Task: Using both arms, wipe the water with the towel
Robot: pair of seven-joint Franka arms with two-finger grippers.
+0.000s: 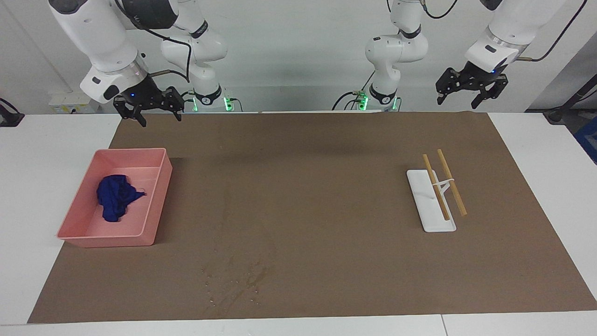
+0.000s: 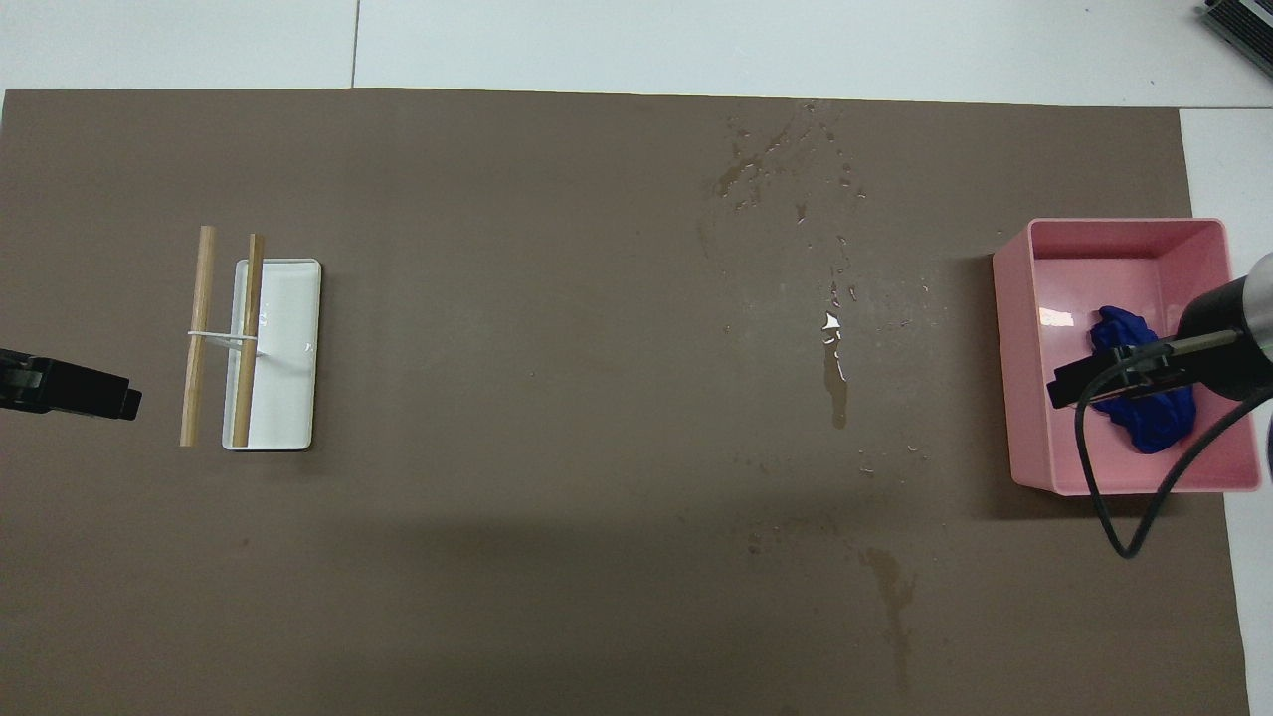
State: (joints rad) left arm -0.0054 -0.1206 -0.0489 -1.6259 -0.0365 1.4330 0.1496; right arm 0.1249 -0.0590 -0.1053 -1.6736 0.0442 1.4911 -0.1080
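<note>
Right gripper: we see the right gripper (image 1: 148, 111) raised near the pink tray, at the right arm's end of the table; its fingers are spread wide and hold nothing.
Left gripper: the left gripper (image 1: 471, 88) hangs in the air near the white slab at the left arm's end; its fingers are parted and empty, touching nothing.
Tray: a pink tray (image 1: 157, 205) sits on the brown mat (image 1: 317, 186), near the right gripper and under open air.
Towel: the blue towel (image 1: 115, 196) lies crumpled inside the tray, untouched.
Slab: a white slab (image 1: 426, 207) with two wooden sticks (image 1: 451, 188) lies at the left arm's end, well apart from the tray.
Open room: we find the wide middle of the mat bare between tray and slab.
Water: the water (image 2: 833, 328) runs as droplets and dark streaks across the mat, out to its edge farthest from the robots.
Hard to make out: from overhead, the right arm covers part of the towel, and only the left gripper's tip shows.
</note>
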